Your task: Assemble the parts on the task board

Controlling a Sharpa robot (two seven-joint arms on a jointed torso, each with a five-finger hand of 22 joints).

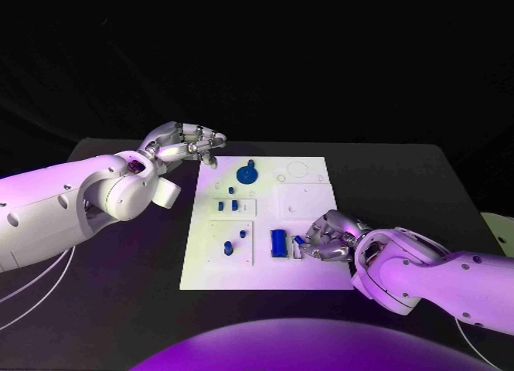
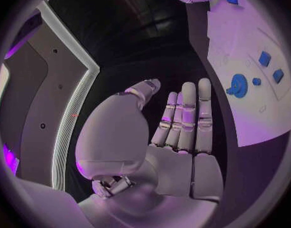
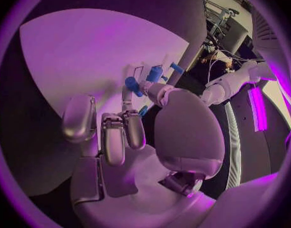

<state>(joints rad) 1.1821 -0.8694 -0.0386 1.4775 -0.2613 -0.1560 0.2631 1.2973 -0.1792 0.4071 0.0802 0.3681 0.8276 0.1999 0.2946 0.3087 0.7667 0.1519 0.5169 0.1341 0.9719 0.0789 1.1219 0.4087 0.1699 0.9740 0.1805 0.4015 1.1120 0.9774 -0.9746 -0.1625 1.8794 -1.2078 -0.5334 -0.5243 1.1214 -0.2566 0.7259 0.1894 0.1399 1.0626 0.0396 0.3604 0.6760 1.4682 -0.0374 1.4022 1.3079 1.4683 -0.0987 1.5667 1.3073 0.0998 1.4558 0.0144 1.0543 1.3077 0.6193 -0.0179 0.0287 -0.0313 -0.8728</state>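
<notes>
The white task board [image 1: 312,267] lies in the middle of the black table. On it are a round blue part [image 1: 248,173] at the far end, several small blue parts [image 1: 226,205] on its left half, and a long blue block [image 1: 278,242] near the front. My right hand [image 1: 329,236] hovers over the board just right of that block, fingers curled in, pinching a small blue part [image 1: 298,240] that shows between thumb and fingers [image 3: 143,110]. My left hand [image 1: 185,143] hovers off the board's far left corner, its fingers [image 2: 186,116] stretched out with nothing in them.
The left wrist view has the board [image 2: 246,40] beside the palm, with the round blue part [image 2: 239,84] and small blue parts [image 2: 264,59] on it. Bare black table [image 1: 413,185] surrounds the board on the right and at the front left.
</notes>
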